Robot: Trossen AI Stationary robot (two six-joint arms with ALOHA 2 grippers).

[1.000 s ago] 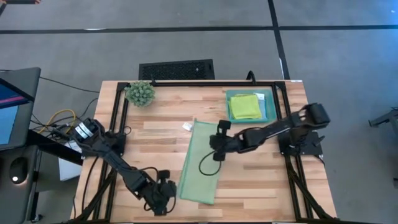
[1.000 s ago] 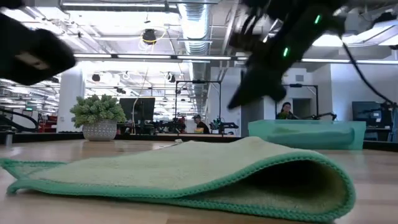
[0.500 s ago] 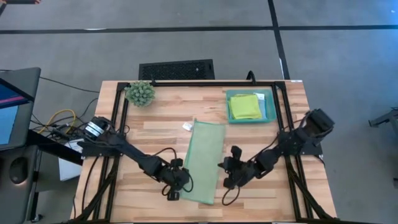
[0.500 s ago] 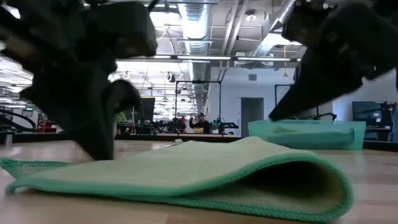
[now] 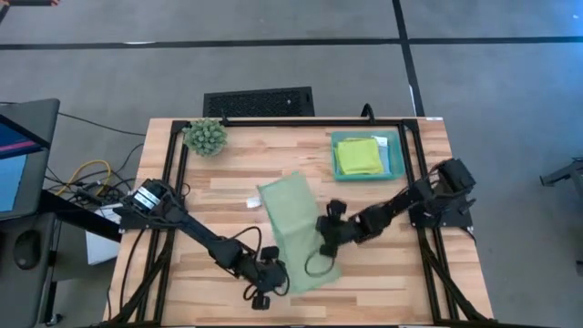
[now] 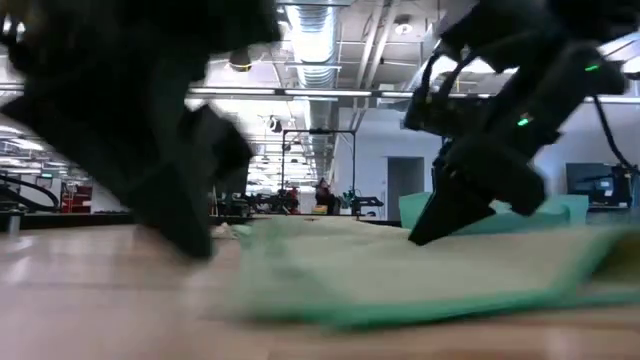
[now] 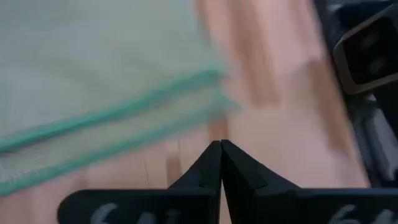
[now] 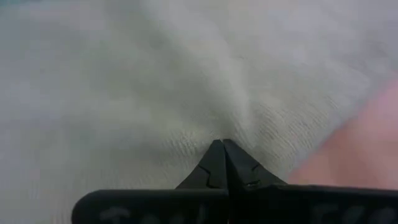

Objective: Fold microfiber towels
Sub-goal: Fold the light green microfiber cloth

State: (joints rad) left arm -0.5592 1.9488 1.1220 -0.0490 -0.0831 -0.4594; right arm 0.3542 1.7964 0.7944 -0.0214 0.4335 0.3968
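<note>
A pale sage green towel [image 5: 299,232], folded into a long strip with a teal hem, lies flat and slanted on the wooden table [image 5: 219,210]. My right gripper [image 5: 321,244] is shut, with its tips down on the strip's near half [image 8: 186,93]. My left gripper [image 5: 271,275] is shut too and stands low over the wood beside the strip's near left edge [image 7: 124,118], where two hemmed layers show. A folded yellow-green towel [image 5: 358,157] lies in the teal tray [image 5: 393,155]. My left gripper has its shut tips [image 7: 221,149] at the wood just short of the towel's hemmed edge; I cannot tell whether it touches the cloth. My right gripper presses its shut fingertips [image 8: 222,149] down on the towel's top face [image 8: 242,118] near its right long edge, slanting down from the table's right. Creases fan out from the tips. The towel lies flat on the table.
The teal tray stands at the far right. A small spiky plant [image 5: 206,137] sits at the far left corner. Black frame rails [image 5: 173,182] run along the table's left, right and far sides. Bare wood lies left of the towel.
My left gripper has gone toward the table's right, along the near edge, up to the towel. My right gripper has left the towel's middle, swung near and right, then come down on its near half. The towel has turned: far end toward the left, near end toward the right.
</note>
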